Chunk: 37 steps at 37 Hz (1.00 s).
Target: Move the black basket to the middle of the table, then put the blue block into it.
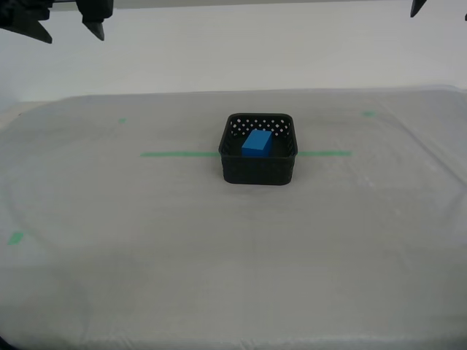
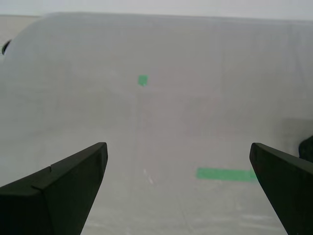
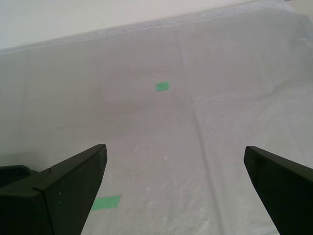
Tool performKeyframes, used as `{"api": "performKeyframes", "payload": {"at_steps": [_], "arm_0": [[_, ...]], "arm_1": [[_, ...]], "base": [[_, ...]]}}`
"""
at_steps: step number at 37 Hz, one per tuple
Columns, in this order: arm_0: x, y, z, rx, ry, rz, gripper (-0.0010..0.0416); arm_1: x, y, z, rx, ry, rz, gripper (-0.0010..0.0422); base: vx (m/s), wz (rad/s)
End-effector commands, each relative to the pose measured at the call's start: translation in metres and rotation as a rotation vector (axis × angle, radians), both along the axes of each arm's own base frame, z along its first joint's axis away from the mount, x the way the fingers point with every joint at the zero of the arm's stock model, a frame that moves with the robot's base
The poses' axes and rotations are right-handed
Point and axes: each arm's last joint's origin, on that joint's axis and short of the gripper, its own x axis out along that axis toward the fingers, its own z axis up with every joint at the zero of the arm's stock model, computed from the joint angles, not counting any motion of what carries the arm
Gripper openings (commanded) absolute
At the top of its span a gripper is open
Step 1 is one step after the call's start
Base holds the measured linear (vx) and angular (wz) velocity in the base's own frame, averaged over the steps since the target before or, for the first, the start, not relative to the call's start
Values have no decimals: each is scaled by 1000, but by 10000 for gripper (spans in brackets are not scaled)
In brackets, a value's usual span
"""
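The black basket (image 1: pixel 259 169) stands on the white-grey table (image 1: pixel 146 277) at about its middle, over the green tape line (image 1: pixel 179 154). Inside it the blue block (image 1: pixel 257 143) lies flat on the floor, tilted slightly. My second gripper (image 2: pixel 178 147) hangs open high over the table's far part at the exterior view's left, its dark fingertips (image 1: pixel 95 29) showing at the top edge. My first gripper (image 3: pixel 175 147) is open as well, high at the exterior view's right. Neither holds anything, and both are far from the basket.
Small green tape marks lie on the cloth: one mark (image 1: pixel 122 120) at the far left of the exterior view, a second mark (image 1: pixel 368 113) at the far right, a third mark (image 1: pixel 14 237) near the left edge. A pale wall runs behind the table.
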Motion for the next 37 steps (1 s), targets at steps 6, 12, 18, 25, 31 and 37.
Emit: {"api": "performKeyframes", "payload": {"at_steps": [6, 12, 18, 25, 31, 37], "arm_0": [[0, 0, 1, -2, -3, -2, 394], [0, 0, 1, -2, -4, -2, 394], [0, 0, 1, -2, -4, -2, 393], [0, 0, 1, -2, -4, -2, 393], [0, 0, 1, -2, -4, -2, 393], [0, 0, 1, -1, -3, -2, 393]], "arm_1": [[6, 19, 5, -35, -56, 2, 401], [5, 20, 4, -23, -46, -4, 401], [5, 20, 4, -21, -48, -5, 400], [5, 20, 4, -21, -46, -6, 400], [5, 20, 4, -22, -48, -6, 400], [5, 20, 4, -22, -48, -6, 400]], "base": [[0, 0], [0, 0], [0, 0], [0, 0], [0, 0], [0, 0]]}}
